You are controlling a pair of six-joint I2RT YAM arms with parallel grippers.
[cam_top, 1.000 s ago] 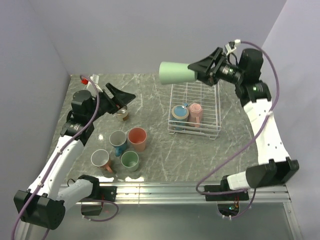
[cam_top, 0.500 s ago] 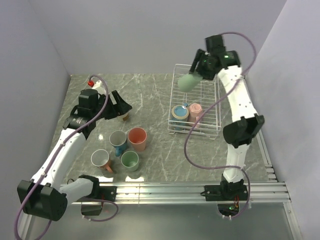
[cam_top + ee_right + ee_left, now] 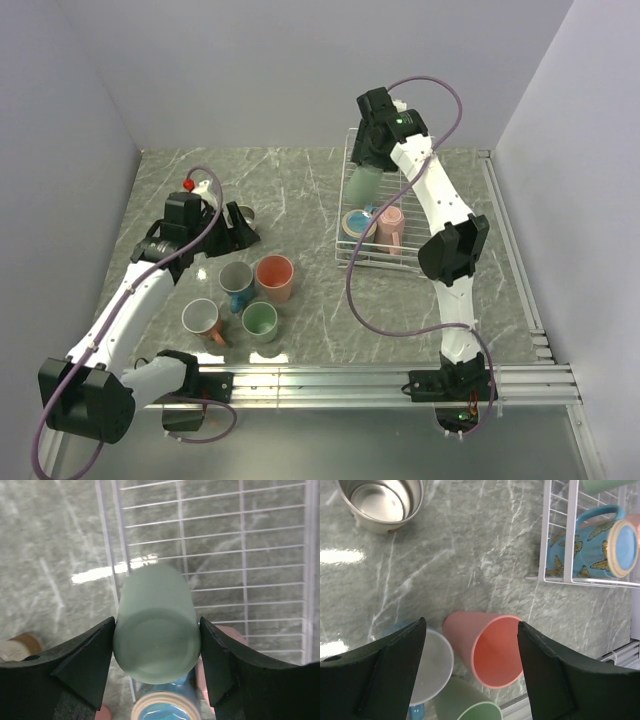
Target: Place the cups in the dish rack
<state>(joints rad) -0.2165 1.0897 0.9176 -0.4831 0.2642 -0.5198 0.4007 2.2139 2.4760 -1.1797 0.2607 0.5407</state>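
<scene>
My right gripper is shut on a pale green cup and holds it bottom-up over the left part of the white wire dish rack. In the right wrist view the fingers clamp the green cup on both sides. A blue butterfly cup and a pink cup lie in the rack. My left gripper is open and empty above the table. In its wrist view the gripper frames a salmon cup, with a metallic cup beyond it.
On the table stand a grey cup, the salmon cup, a green cup and a pale cup with an orange handle. The walls stand close behind and to the right of the rack.
My right arm has swung the green cup left and down, from high beside the rack to just over its left part. My left gripper has dropped lower, toward the cups on the table.
</scene>
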